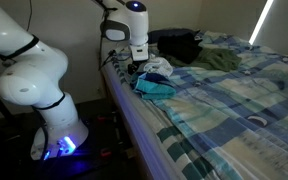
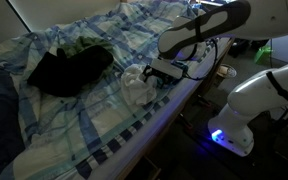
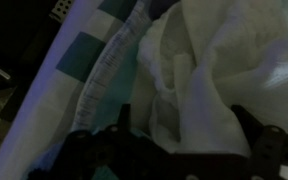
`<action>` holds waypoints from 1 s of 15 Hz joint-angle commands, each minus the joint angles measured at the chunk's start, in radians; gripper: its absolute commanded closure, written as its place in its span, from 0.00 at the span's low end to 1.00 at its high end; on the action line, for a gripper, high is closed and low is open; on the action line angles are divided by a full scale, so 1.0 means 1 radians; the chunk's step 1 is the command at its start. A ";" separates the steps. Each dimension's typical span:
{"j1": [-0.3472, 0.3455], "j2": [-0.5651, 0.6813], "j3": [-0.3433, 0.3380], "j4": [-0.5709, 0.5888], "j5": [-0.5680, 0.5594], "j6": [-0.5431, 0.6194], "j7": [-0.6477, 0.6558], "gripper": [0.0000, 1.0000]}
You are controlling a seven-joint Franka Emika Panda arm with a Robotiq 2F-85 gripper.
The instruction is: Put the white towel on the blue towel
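Between jaws of the tool (image 3: pixel 179 150), white towel (image 3: pixel 216 90).

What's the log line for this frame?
phase: grasp approach | gripper: open, over white towel | blue towel: next to it | placement: not yet done

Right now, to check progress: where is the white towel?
In an exterior view the white towel lies bunched near the edge of the bed, just beside the gripper, with the blue towel next to it.
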 commanded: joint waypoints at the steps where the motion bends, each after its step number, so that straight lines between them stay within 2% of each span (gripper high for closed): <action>1: -0.041 0.018 0.060 0.000 0.080 -0.018 0.000 0.00; 9: -0.138 0.073 0.190 0.000 0.164 0.045 -0.063 0.00; 15: -0.184 0.095 0.306 0.000 0.266 0.161 -0.194 0.00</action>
